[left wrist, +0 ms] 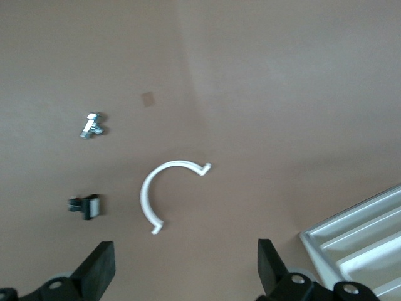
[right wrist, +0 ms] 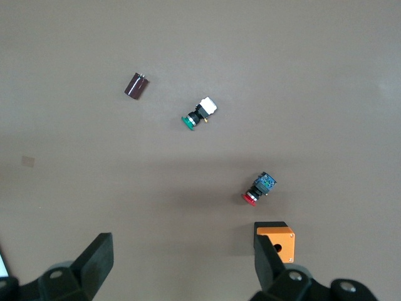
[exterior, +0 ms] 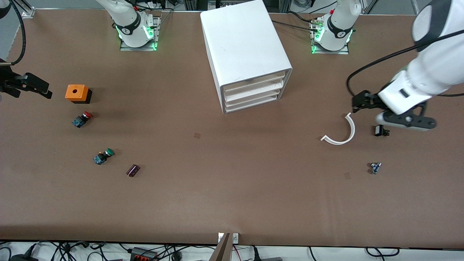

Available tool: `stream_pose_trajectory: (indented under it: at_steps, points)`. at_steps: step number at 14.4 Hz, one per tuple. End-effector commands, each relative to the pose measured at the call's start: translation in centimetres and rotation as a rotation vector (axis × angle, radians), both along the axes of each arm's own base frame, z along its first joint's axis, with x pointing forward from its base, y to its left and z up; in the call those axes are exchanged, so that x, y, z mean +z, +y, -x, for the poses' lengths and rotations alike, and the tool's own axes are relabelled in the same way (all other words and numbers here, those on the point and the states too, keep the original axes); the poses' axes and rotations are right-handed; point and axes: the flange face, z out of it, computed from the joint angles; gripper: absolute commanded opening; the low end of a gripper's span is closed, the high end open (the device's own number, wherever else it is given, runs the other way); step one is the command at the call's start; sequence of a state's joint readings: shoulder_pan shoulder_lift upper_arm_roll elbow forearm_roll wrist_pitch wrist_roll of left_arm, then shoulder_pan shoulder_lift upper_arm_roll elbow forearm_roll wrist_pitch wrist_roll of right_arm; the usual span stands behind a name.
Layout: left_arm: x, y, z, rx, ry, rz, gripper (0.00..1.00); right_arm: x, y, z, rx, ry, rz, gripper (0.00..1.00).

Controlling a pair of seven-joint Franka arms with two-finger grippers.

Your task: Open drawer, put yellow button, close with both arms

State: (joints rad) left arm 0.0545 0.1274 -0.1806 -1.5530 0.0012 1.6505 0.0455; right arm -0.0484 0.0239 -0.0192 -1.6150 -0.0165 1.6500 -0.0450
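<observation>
The drawer point(exterior: 253, 82) is the highest of three shallow white trays in the white cabinet point(exterior: 243, 43), and it sits pushed in. Part of the cabinet's drawer stack point(left wrist: 357, 241) also shows in the left wrist view. The yellow button is out of view. My left gripper point(exterior: 358, 101) point(left wrist: 182, 276) hangs open over bare table beside a white curved strip point(exterior: 342, 132), toward the left arm's end. My right gripper point(exterior: 45, 90) point(right wrist: 182, 269) is open and holds nothing, over the table beside an orange box point(exterior: 77, 92) at the right arm's end.
A red-capped switch point(exterior: 82, 119) point(right wrist: 258, 189), a green-capped switch point(exterior: 103, 156) point(right wrist: 199, 114) and a dark cylinder point(exterior: 133, 170) lie near the orange box point(right wrist: 280, 241). Near the curved strip point(left wrist: 153, 194) lie a small black clip point(exterior: 380, 130) point(left wrist: 86, 205) and a metal part point(exterior: 375, 167) point(left wrist: 93, 124).
</observation>
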Motion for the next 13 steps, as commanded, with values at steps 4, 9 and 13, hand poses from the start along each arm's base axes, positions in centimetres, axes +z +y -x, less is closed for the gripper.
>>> stream_pose_trajectory:
  at_steps: [4, 9, 13]
  points:
    - [2.4, 3.6, 3.8, -0.011, -0.032, -0.013, 1.00, 0.6, 0.1, 0.6, 0.004, -0.009, 0.004, 1.00]
    - [2.8, 3.4, 5.6, -0.006, -0.054, 0.003, 1.00, 0.7, 0.1, 0.9, -0.004, 0.003, 0.000, 1.00]
    - [3.0, 3.5, 4.1, 0.012, -0.055, 0.032, 1.00, 0.5, 0.2, 1.3, 0.002, 0.028, 0.001, 1.00]
